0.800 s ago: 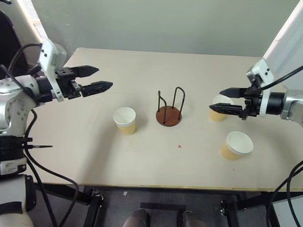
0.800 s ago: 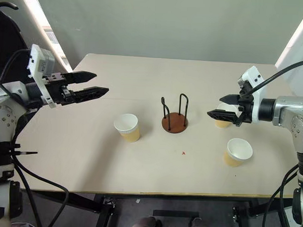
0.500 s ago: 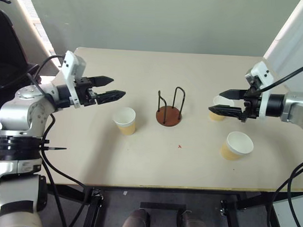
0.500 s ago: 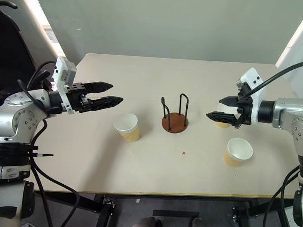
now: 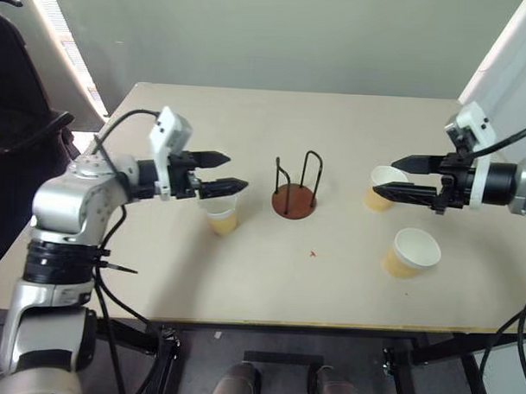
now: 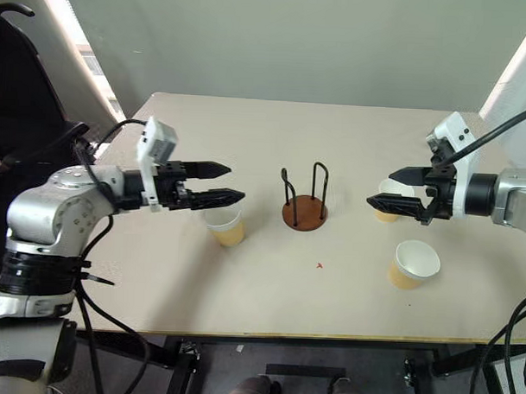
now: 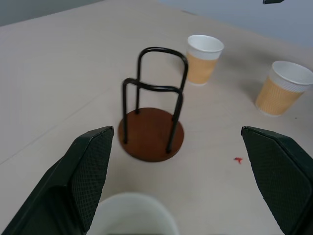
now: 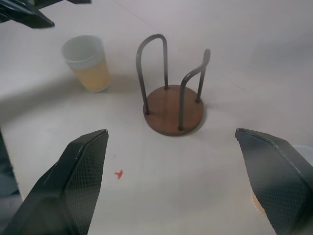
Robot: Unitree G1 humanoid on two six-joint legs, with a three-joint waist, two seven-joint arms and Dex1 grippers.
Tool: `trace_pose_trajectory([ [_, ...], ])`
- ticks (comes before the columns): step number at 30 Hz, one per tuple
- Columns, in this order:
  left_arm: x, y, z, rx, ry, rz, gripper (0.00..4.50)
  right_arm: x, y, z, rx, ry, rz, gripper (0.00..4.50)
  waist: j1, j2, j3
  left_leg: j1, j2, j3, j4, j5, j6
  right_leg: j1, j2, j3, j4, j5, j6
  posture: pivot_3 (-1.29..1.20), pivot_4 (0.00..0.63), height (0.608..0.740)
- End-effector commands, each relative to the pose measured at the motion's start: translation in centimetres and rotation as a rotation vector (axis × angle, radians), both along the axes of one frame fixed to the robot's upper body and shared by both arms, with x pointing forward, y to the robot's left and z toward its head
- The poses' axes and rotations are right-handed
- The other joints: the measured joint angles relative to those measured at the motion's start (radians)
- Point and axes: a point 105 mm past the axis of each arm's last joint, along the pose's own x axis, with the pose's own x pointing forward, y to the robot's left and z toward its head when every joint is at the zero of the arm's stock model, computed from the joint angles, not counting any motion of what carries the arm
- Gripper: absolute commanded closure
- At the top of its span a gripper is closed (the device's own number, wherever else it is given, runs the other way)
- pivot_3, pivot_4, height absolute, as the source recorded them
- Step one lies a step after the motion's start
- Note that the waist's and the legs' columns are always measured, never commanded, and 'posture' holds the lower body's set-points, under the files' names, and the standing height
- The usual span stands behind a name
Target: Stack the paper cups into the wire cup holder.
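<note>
fingers [image 5: 227, 188] spread above an unmarked cup [image 5: 220, 216].

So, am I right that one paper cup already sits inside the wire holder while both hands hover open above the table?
Not quite: the wire holder is empty, as the left wrist view shows. All three paper cups stand on the table. The left hand and the right hand do hover open.

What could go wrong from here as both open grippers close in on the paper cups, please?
1. The left gripper hangs above the upright tan paper cup left of the holder; a fast descent might tip it.
2. The black wire holder on its reddish-brown disc stands nearby and could be knocked.
</note>
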Motion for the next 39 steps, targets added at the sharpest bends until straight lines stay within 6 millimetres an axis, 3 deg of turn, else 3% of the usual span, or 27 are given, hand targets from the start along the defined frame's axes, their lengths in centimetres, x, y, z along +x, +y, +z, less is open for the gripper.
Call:
trace_pose_trajectory([
  [1,0.3,-1.3,-0.3,0.048,-0.016,0.008,0.00,-0.9,-0.2,1.6,0.006,-0.066,-0.007,0.18,-0.001,0.000,0.000,0.000,0.000,0.000,0.000,0.000,0.000,0.000,0.000,0.000,0.000,0.001,0.001,0.00,0.150,0.740],
  [8,1.9,-3.9,-2.3,0.101,-0.012,0.021,0.00,-1.6,-0.4,1.5,-0.006,-0.073,-0.015,0.18,0.001,0.000,0.000,0.000,0.000,0.001,0.000,0.002,0.002,0.001,-0.001,0.000,0.000,0.004,0.007,0.00,0.150,0.740],
  [28,6.0,-10.6,-4.8,0.096,-0.025,0.016,0.00,-2.2,-0.6,1.0,-0.008,-0.086,-0.043,0.18,0.004,-0.001,0.000,-0.001,-0.001,0.003,0.001,0.004,0.005,0.002,-0.002,0.001,-0.002,0.007,0.015,0.00,0.150,0.740],
  [31,6.3,-11.1,-4.5,0.089,-0.053,0.027,0.58,-2.1,-0.6,0.8,-0.006,-0.086,-0.046,0.15,0.005,-0.001,0.001,-0.001,-0.001,0.004,0.001,0.004,0.005,0.002,-0.002,0.001,-0.002,0.007,0.016,0.00,0.150,0.740],
  [39,6.4,-11.1,-3.7,0.080,-0.114,0.035,3.52,-2.1,-0.5,0.6,-0.002,-0.088,-0.044,0.15,0.005,-0.001,0.001,-0.001,-0.001,0.005,0.001,0.004,0.006,0.002,-0.002,0.001,-0.002,0.007,0.017,0.00,0.150,0.740],
])
